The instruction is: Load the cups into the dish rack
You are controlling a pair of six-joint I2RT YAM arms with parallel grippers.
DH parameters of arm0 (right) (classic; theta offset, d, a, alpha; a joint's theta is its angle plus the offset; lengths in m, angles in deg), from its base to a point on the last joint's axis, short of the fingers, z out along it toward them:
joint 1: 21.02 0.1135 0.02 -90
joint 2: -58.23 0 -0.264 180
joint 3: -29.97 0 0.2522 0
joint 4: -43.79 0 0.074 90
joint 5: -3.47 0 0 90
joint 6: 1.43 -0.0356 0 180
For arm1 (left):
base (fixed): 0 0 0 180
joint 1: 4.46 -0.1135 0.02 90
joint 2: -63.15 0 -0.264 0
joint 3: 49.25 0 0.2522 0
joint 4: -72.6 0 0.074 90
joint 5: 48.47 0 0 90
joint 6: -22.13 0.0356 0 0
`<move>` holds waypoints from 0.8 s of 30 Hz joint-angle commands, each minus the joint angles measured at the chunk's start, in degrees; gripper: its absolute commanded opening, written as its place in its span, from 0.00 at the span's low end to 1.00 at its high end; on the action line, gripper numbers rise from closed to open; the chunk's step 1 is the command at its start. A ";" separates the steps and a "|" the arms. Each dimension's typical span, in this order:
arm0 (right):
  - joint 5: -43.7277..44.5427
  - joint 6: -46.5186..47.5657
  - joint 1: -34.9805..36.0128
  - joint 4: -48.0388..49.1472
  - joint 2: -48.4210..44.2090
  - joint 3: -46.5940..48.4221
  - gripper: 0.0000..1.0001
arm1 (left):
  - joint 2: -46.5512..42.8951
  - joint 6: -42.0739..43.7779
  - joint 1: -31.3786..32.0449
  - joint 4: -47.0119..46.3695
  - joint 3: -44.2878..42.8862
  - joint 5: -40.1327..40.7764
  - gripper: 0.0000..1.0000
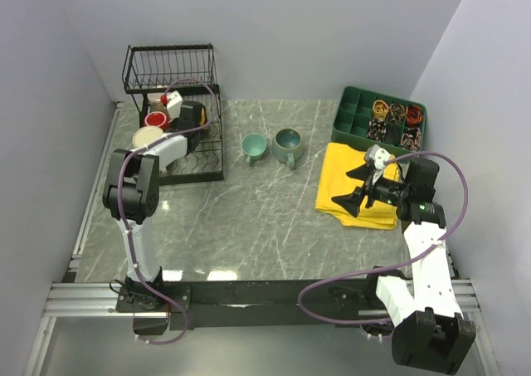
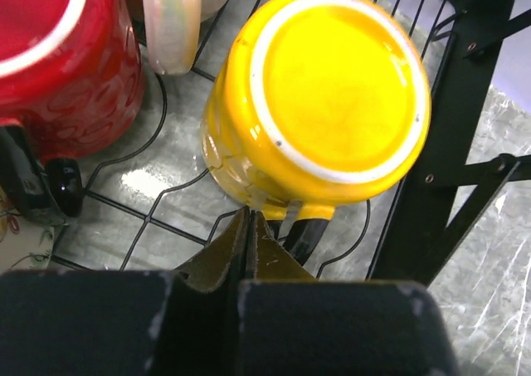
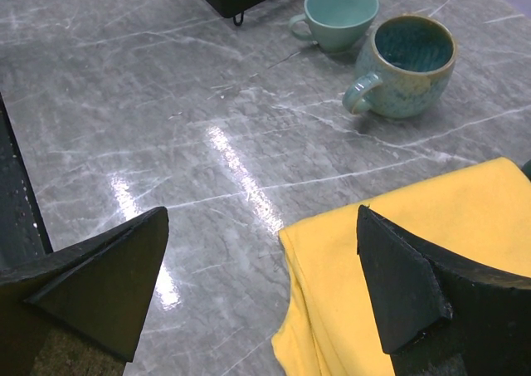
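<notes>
Far left, on dish rack [image 1: 166, 69] base: yellow mug [image 2: 323, 85] inverted beside red mug [image 2: 58, 69], likely to drain. Left gripper [image 2: 250, 235] clenched on nothing, tips just short of yellow mug's handle. Mid-table: pale teal mug [image 3: 336, 11] and speckled teal mug [image 3: 406, 69] upright, not yet loaded. Right gripper [image 3: 261, 227] spread wide above yellow cloth [image 3: 431, 251], facing them.

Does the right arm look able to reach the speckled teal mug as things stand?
Probably yes. The right gripper hangs open over the yellow cloth, and only bare marble table lies between it and the speckled teal mug, which stands upright beside the lighter teal mug.
</notes>
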 commanded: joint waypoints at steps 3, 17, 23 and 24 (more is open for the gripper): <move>-1.61 1.18 -0.40 -0.52 -0.19 2.51 1.00 | -3.49 -2.48 -0.47 -7.70 3.89 -1.01 0.01; -1.62 1.97 -0.40 -1.22 -0.19 2.69 1.00 | -13.15 -0.20 -0.65 -15.70 13.03 -6.72 0.06; -1.00 2.41 -0.40 -1.49 -0.19 2.69 1.00 | -21.41 4.02 -0.65 -14.82 17.86 -13.84 0.23; -0.91 2.49 -0.40 -1.40 -0.10 2.69 1.00 | -24.29 4.72 -0.65 -14.90 18.91 -14.89 0.33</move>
